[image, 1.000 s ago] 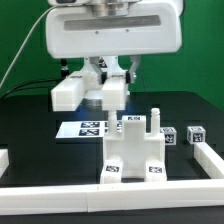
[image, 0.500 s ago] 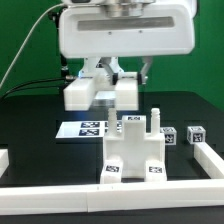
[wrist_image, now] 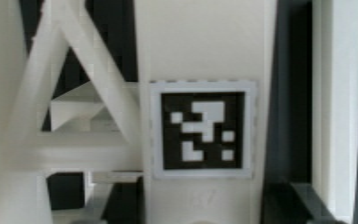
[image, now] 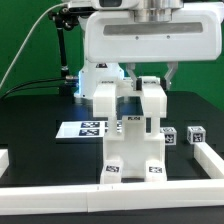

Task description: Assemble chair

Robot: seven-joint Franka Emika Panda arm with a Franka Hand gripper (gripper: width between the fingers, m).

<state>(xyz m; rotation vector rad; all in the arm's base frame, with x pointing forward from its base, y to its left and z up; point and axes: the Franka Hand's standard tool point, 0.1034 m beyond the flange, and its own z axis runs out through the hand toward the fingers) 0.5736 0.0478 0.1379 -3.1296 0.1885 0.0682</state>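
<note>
Exterior view shows the gripper (image: 150, 78) hanging under the big white arm, above the middle of the black table (image: 30, 125). Its fingers show below the arm's body, and they are closed narrowly on a loose chair part (image: 106, 100), since that part hangs clear in the air. The part shows as two white blocks side by side at the same height. Below it stands the half-built chair (image: 135, 152), upright and close to the low white rail (image: 120, 197), with two tags on its lower front face. Whether the loose chair part touches the half-built chair's top cannot be told from here. The marker board (image: 88, 128) lies flat behind the half-built chair, toward the exterior view's left. Two small cubes (image: 170, 136) (image: 196, 133) with tags sit toward the exterior view's right, near each other. In the wrist view the chair part (wrist_image: 87, 150) fills the frame, blurred, with a square tag (wrist_image: 202, 127) on it
</note>
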